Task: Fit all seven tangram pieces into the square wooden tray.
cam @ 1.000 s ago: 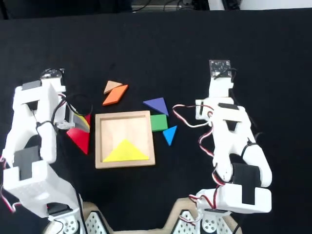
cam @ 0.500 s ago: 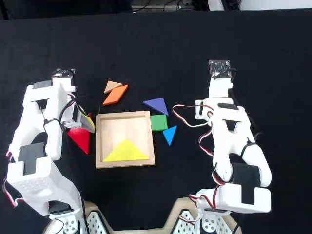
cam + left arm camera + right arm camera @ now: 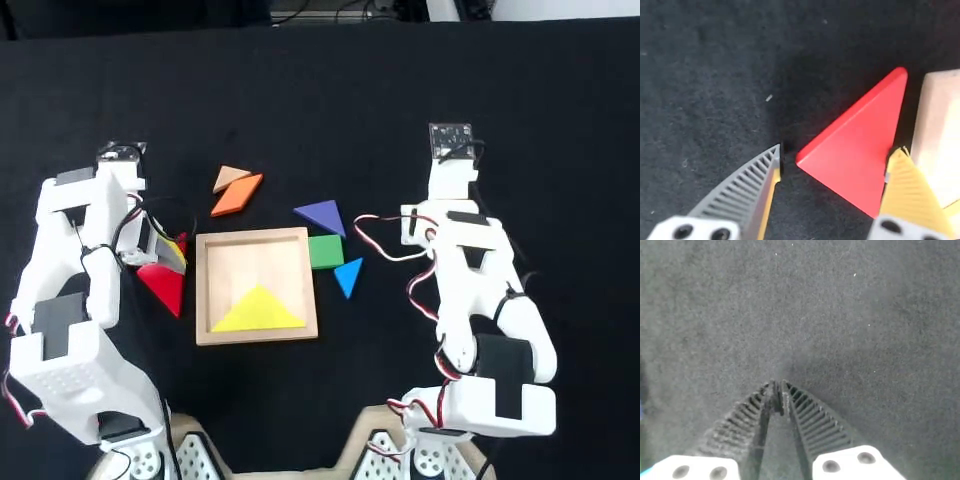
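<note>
Counting seven pieces and one tray [image 3: 255, 236] — one piece was inside.
We saw the yellow triangle [image 3: 258, 308] in the tray and six pieces around it: red triangle [image 3: 855, 160], tan triangle [image 3: 230, 177], orange parallelogram [image 3: 237, 194], purple triangle [image 3: 322, 216], green square [image 3: 325, 251], blue triangle [image 3: 348, 274]. The left gripper [image 3: 839, 150] had its jaws spread around the red triangle — the right gripper [image 3: 777, 385] had its jaws pressed together.

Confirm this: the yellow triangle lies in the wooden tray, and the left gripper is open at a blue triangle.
Not blue: the left wrist view shows the left gripper open at the red triangle. The yellow triangle does lie in the wooden tray.
</note>
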{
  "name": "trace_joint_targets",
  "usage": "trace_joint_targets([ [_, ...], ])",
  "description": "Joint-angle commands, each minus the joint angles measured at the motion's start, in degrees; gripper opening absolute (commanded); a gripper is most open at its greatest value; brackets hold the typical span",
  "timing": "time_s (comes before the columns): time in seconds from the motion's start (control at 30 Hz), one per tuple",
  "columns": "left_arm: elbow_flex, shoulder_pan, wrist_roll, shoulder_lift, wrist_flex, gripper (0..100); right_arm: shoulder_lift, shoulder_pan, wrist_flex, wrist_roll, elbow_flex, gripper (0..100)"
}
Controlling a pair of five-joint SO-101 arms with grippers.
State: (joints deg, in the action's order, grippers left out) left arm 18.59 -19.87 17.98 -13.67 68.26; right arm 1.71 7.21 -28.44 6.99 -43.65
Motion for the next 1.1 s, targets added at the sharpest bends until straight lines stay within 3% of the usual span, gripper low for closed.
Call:
trace_joint_targets([
  [0.0, 1.2, -0.4, 0.6, 0.5, -3.6, 32, 0.3, -0.8, 1.1, 0.6, 2.5, 1.5],
  [0.23, 3.5, 3.4, 0.5, 1.0, -4.5, 32, 0.3, -0.8, 1.1, 0.6, 2.5, 1.5],
  [0.7, 3.6, 0.0, 3.5, 0.5, -7.0, 30, 0.3, -0.9, 1.1, 0.6, 2.5, 1.5],
  [1.07, 3.9, -1.1, 1.0, 0.8, -4.0, 28, 0.3, -0.9, 1.1, 0.6, 2.6, 1.5],
])
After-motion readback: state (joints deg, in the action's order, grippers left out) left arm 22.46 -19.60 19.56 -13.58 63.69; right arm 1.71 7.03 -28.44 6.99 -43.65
